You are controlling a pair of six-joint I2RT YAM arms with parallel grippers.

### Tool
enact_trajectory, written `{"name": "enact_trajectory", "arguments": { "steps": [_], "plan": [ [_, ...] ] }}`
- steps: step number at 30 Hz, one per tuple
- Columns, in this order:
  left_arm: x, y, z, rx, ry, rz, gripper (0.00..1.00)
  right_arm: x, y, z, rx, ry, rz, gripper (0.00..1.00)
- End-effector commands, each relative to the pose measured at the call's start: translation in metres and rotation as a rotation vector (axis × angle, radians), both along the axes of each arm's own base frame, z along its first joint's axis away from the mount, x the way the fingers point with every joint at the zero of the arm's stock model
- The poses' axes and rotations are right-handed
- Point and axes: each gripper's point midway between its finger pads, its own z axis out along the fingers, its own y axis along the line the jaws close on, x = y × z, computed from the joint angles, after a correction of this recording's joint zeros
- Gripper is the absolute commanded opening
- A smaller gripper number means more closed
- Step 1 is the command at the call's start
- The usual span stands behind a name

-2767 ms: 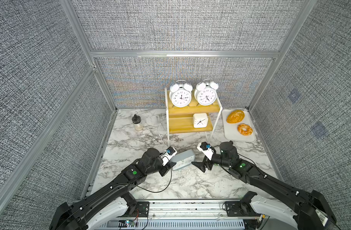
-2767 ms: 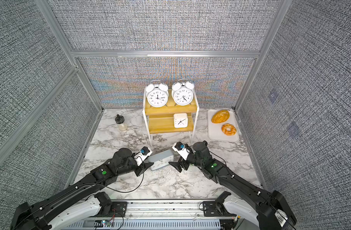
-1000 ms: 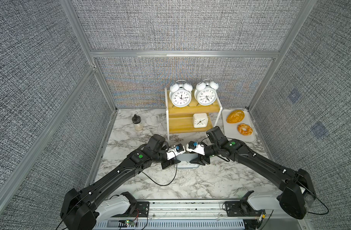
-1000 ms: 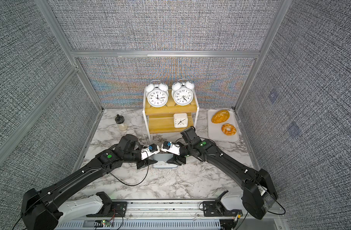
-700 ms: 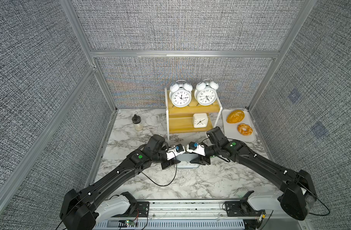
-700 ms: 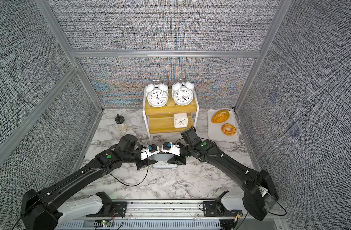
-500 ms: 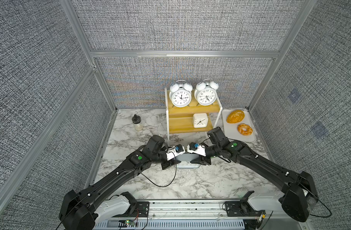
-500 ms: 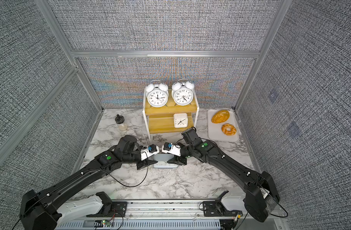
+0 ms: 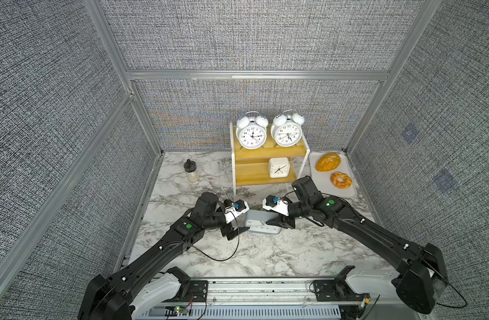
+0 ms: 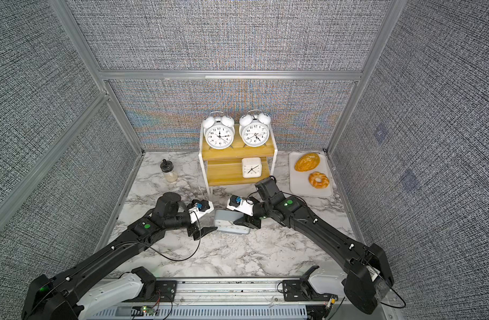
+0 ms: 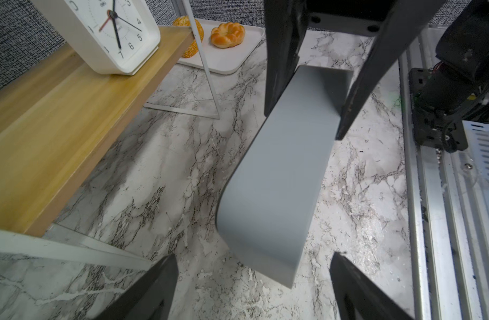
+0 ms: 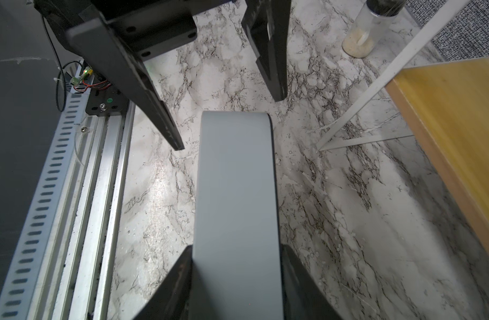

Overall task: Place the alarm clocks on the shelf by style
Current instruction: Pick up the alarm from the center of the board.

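In both top views the grey-blue rectangular clock (image 9: 261,225) sits just in front of the shelf (image 9: 265,151). Both wrist views show the left gripper (image 11: 251,273) spread wide, clear of the clock's end. Both wrist views show the right gripper (image 12: 236,277) clamping its sides.

The lower shelf board (image 9: 251,174) lies bare beside the small white clock (image 9: 278,167), between thin white front legs (image 9: 233,180)

Two white twin-bell clocks (image 9: 251,135) atop yellow shelf (image 9: 251,173), small white clock (image 9: 278,167) on lower board, grey-blue clock (image 9: 261,225) just in front.
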Motion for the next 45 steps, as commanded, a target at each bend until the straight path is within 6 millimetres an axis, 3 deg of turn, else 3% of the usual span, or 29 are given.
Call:
{"name": "enact_trajectory", "arguments": {
  "steps": [1,17,25,26,28,40,45],
  "plan": [
    [0.003,-0.008,0.014,-0.093,-0.017,-0.039,0.92,0.0,0.004,0.012,0.036,-0.014,0.007,0.45],
    [-0.016,-0.021,0.014,-0.182,0.08,-0.23,0.87,-0.007,0.005,0.026,0.074,-0.04,0.041,0.44],
    [-0.019,-0.021,0.012,-0.165,0.108,-0.249,0.7,-0.007,0.004,0.026,0.071,-0.045,0.035,0.44],
    [-0.019,-0.02,0.013,-0.165,0.105,-0.248,0.64,-0.007,0.004,0.025,0.069,-0.046,0.036,0.44],
    [-0.018,-0.02,0.013,-0.161,0.102,-0.239,0.44,-0.007,0.003,0.025,0.065,-0.046,0.034,0.44],
    [-0.025,-0.017,0.017,-0.158,0.085,-0.261,0.43,-0.005,0.002,0.022,0.053,-0.042,0.026,0.44],
    [-0.026,-0.019,0.018,-0.168,0.111,-0.272,0.38,-0.004,0.003,0.022,0.056,-0.041,0.024,0.44]
  ]
}}
